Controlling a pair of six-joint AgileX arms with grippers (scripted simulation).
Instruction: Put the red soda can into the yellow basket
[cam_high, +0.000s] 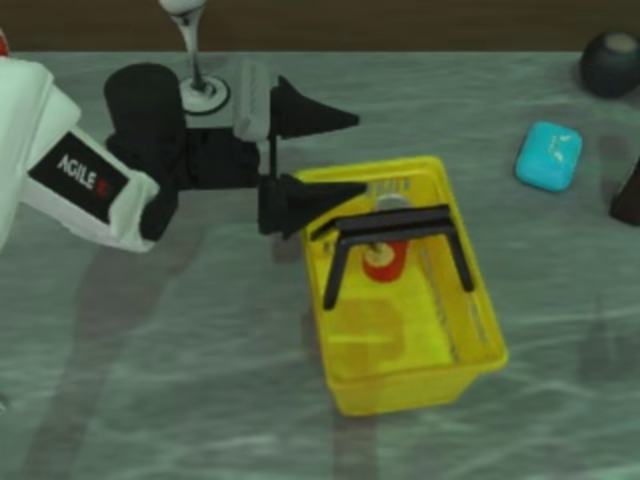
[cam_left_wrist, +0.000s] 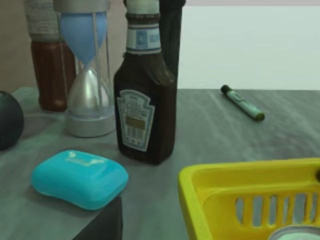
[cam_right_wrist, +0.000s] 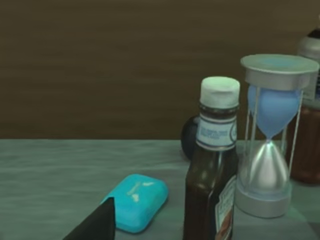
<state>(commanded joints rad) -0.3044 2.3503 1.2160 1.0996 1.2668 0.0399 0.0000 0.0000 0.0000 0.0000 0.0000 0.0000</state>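
We see soft, even light on the surface (cam_high: 150, 380), with faint grey shadows of our left arm falling below and left of the yellow basket (cam_high: 480, 330). All 3 views look slightly blurred. The basket's floor shows a pale glare patch.

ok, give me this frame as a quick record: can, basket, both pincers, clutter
can: red soda can upright inside the yellow basket, under the black handle
basket: right of table centre, handle raised
left pincer: open, empty, at the basket's far-left corner
right pincer: not seen from above; only a dark tip in its wrist view
clutter: teal soap, dark ball, sauce bottle, hourglass, marker
task state: can in basket
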